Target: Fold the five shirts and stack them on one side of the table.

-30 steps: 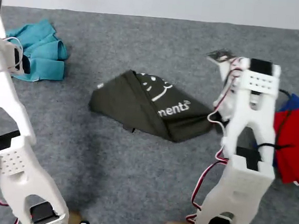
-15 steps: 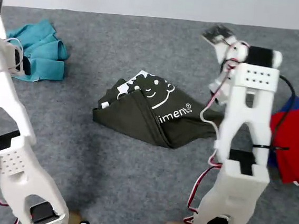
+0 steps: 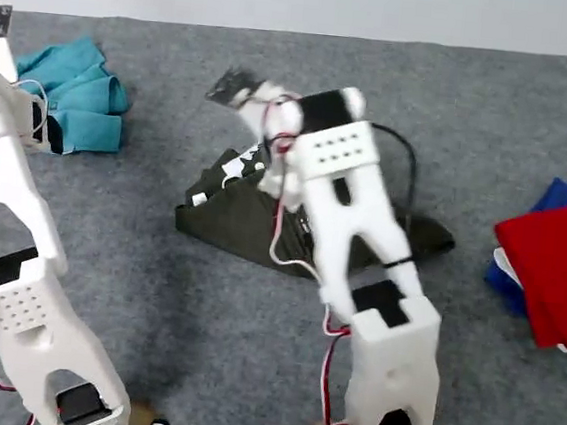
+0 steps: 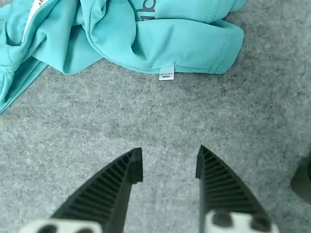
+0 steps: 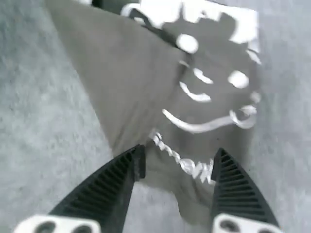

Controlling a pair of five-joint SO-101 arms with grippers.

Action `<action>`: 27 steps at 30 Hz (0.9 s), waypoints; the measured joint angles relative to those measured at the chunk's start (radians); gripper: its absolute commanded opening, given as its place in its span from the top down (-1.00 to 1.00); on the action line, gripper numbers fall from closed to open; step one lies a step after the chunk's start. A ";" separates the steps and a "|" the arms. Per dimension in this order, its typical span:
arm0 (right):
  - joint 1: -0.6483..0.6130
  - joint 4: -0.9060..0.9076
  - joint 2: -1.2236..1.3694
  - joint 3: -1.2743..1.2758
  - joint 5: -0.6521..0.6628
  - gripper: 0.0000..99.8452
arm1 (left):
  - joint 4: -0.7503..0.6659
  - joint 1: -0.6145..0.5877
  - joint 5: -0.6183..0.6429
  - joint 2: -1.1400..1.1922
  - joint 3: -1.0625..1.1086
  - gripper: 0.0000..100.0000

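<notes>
A dark olive shirt (image 3: 233,218) with a white print lies partly folded in the middle of the grey table; it also shows below the right wrist camera as the olive shirt (image 5: 146,82). My right gripper (image 5: 177,167) hangs open just above its printed part, nothing between the fingers; in the high view the right arm (image 3: 338,168) leans over the shirt. A crumpled teal shirt (image 3: 79,97) sits at the far left, seen close as the teal shirt (image 4: 146,34). My left gripper (image 4: 167,165) is open over bare carpet just short of it. Red and blue shirts (image 3: 555,264) lie stacked at the right edge.
The grey carpeted table (image 3: 152,330) has free room in front between the two arm bases and at the far right behind the stack. A white wall edge runs along the back.
The right arm swung left from beside the red stack to over the olive shirt. The olive shirt unfolded a little and shifted. The left arm stayed put.
</notes>
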 measured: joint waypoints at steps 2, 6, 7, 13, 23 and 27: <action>-0.021 -0.038 0.035 0.000 0.000 0.53 | 0.000 0.000 0.000 0.000 0.000 0.63; -0.046 -0.101 0.092 0.000 0.000 0.53 | 0.000 0.000 0.000 0.000 0.000 0.63; -0.049 -0.115 0.107 0.000 0.000 0.53 | 0.000 0.000 0.000 0.000 0.000 0.63; -0.057 -0.222 0.181 0.000 0.021 0.54 | 0.000 0.000 0.000 0.000 0.005 0.63; -0.057 -0.278 0.255 0.000 0.028 0.75 | 0.000 0.028 0.000 0.000 0.005 0.63; -0.051 -0.278 0.255 0.000 0.028 0.98 | 0.000 0.049 0.000 0.000 0.005 0.63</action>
